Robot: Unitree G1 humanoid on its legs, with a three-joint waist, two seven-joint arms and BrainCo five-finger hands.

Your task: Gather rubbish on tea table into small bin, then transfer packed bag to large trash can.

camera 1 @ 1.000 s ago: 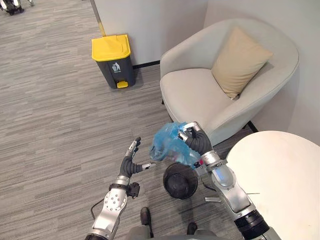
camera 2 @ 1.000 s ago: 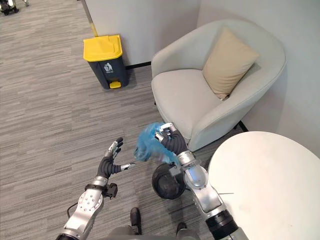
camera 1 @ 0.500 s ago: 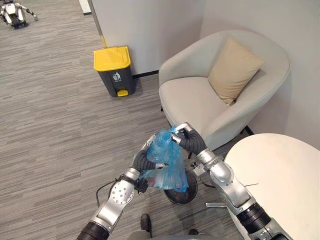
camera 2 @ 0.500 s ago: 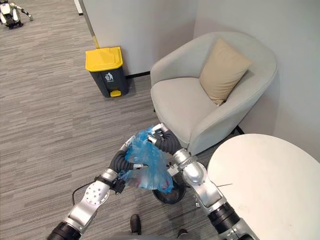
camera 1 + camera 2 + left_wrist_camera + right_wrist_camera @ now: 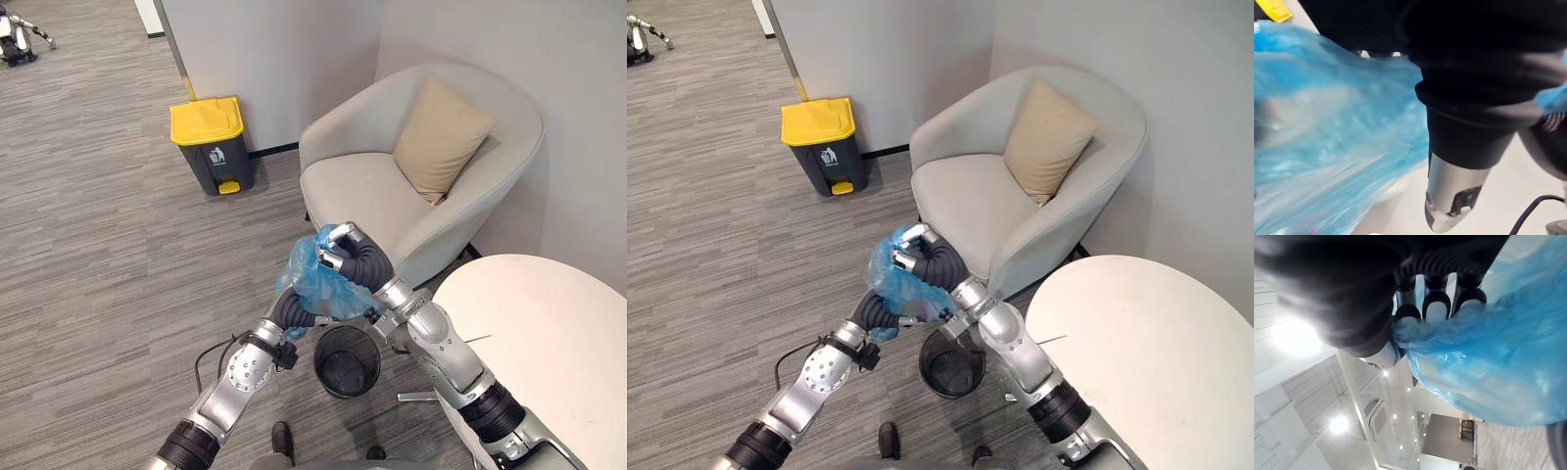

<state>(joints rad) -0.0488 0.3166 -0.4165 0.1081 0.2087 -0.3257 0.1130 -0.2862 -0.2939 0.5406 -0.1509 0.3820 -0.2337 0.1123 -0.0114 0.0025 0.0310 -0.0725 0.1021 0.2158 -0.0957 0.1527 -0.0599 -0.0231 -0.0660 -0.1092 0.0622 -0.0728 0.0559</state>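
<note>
around: armchair (image 5: 372,186) with cushion (image 5: 441,137) right behind the bin (image 5: 347,359), desk (image 5: 549,343) just right of it, can (image 5: 209,144) well off to its far left
bag (image 5: 313,279): blue, hanging just above the bin
wrist cam: fingers (image 5: 1436,308) curled round the bag's bunched top
right hand (image 5: 351,259): clamped on the bag
left hand (image 5: 292,311): tucked against the bag's underside, can't tell how open

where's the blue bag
Centre of the left eye view: the blue bag is gripped in the right hand above the small black bin, left hand against it, by the armchair.
</note>
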